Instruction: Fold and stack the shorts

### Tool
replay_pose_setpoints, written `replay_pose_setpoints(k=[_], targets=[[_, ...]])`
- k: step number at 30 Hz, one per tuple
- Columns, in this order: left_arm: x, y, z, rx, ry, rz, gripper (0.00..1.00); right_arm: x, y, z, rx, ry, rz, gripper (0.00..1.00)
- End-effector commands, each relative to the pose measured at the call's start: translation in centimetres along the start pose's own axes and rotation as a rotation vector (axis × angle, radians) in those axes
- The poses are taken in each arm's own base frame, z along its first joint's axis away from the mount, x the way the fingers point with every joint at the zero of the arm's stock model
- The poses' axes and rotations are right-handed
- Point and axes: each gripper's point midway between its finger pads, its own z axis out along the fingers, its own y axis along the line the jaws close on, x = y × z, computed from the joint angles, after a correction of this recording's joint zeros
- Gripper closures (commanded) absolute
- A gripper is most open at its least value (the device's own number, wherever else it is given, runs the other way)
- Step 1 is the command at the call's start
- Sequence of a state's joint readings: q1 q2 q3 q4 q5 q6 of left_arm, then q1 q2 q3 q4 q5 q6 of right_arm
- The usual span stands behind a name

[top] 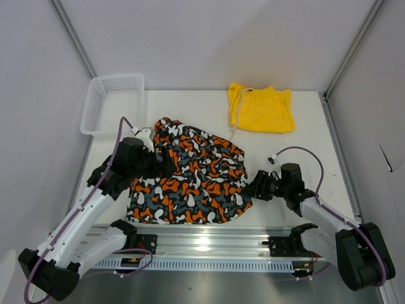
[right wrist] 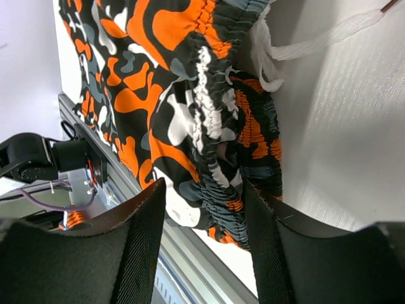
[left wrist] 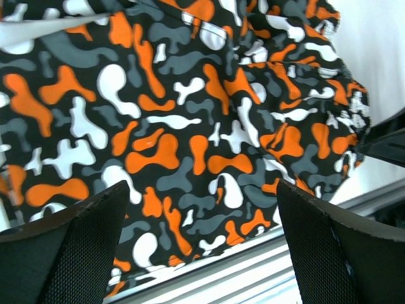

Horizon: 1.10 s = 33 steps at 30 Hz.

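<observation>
Top external: rumpled, blotch-patterned shorts (top: 190, 180)

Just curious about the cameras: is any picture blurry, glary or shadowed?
Top view: even light, everything sharp, glare on the metal rail. Left wrist view: the patterned shorts are crisp, and the dark fingers of the left pincer look slightly softer up close. Right wrist view: the shorts cast a soft shadow on the bright table.

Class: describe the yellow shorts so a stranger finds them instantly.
Start at the white table and look along its far edge, right of the mesh basket. There lie the yellow shorts, plain with a pale drawstring, unlike the orange-blotched patterned shorts at the near edge.
</observation>
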<state>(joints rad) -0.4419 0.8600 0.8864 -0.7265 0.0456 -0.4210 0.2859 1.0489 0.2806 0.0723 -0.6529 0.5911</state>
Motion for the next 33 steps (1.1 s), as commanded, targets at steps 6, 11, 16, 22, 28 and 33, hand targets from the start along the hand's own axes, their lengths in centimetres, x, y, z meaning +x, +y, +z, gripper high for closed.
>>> replay_pose_setpoints(k=[6,11,16,22,28,33], targets=[[0.9,-5.5,2.4,0.230,0.031,-0.019,0.01,0.8,0.7,-0.2,-0.073,-0.007,-0.085,0.49],[2.3,-6.2,4.3,0.222,0.090,-0.012,0.01,1.4,1.3,0.2,-0.090,0.025,-0.107,0.50],[2.7,-5.9,5.0,0.211,0.093,-0.022,0.01,0.0,2.0,1.1,-0.075,0.024,-0.124,0.85],[2.5,-5.4,5.2,0.181,0.090,-0.022,0.01,-4.8,0.2,3.7,0.063,0.004,-0.028,1.00],[2.5,-3.8,5.2,0.141,0.079,-0.034,0.01,-12.0,-6.1,4.3,0.177,-0.092,0.252,1.00],[2.9,-2.5,5.0,0.106,0.073,-0.044,0.01,-15.4,-9.1,2.9,0.259,-0.215,0.343,1.00]])
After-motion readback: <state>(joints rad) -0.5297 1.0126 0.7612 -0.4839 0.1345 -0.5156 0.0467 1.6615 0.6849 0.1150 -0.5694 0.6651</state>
